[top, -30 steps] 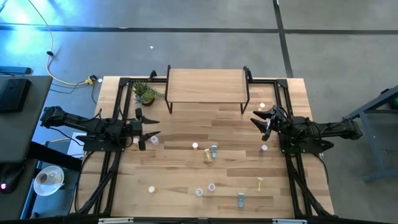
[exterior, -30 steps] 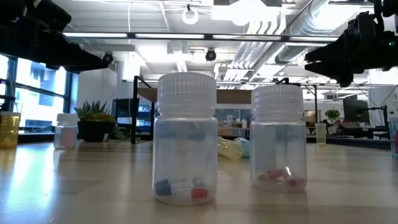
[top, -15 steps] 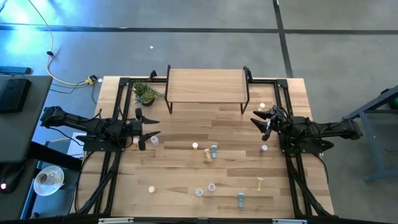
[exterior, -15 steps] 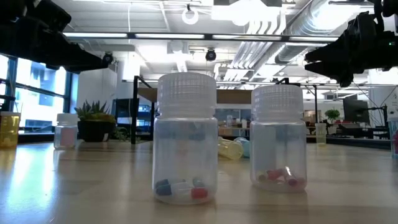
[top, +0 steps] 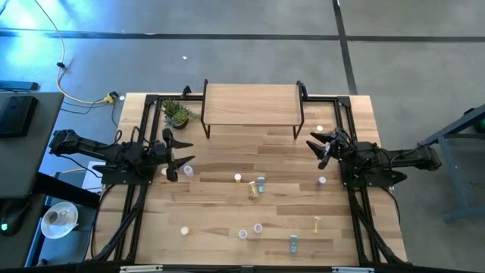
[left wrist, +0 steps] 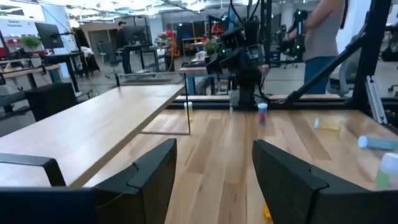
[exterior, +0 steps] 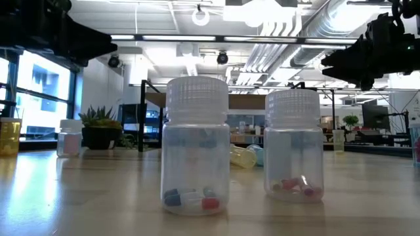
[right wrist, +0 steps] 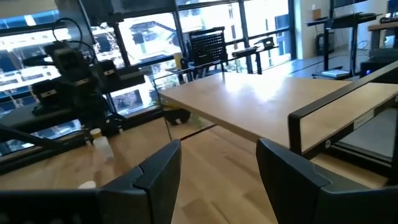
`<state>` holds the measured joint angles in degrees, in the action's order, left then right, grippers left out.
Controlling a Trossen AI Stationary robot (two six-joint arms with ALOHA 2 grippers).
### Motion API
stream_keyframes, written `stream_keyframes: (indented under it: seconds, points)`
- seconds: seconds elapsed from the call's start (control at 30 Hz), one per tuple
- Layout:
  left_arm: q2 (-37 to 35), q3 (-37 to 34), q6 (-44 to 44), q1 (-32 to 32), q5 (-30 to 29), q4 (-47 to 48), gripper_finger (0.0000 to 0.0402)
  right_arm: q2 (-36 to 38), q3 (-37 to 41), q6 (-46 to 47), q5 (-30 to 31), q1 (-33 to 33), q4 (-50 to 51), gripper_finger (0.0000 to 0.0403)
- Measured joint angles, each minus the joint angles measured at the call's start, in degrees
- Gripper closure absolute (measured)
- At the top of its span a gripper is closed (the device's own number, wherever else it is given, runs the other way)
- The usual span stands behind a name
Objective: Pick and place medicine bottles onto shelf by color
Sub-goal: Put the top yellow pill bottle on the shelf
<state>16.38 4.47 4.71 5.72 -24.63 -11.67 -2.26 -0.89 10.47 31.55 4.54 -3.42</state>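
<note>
Left tool (top: 179,154) now slightly higher, potted plant (top: 177,113) beside shelf (top: 251,103)

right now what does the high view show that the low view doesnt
Only the high view shows the whole spread: the shelf top bare, about ten bottles scattered over the table, the left pincer and right pincer both open and empty above the wood.

Only the low view shows capsules inside the two nearest bottles, a yellow bottle lying on its side behind them, and the room beyond.

Both share the potted plant, the shelf and the tabletop.
</note>
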Motion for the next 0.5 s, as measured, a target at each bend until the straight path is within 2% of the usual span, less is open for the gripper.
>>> stream_keyframes:
  seconds: [0.33,0.5]
  points:
    - [0.0,0.0,-1.4,-0.04,-0.14,-0.27,0.02,0.0,0.0,0.0,-6.39,0.0,-1.05,0.0203]
    - [-0.01,0.0,3.38,-0.05,-2.49,-8.71,0.02,-0.02,0.07,-1.7,-4.93,-0.09,-4.32,0.0203]
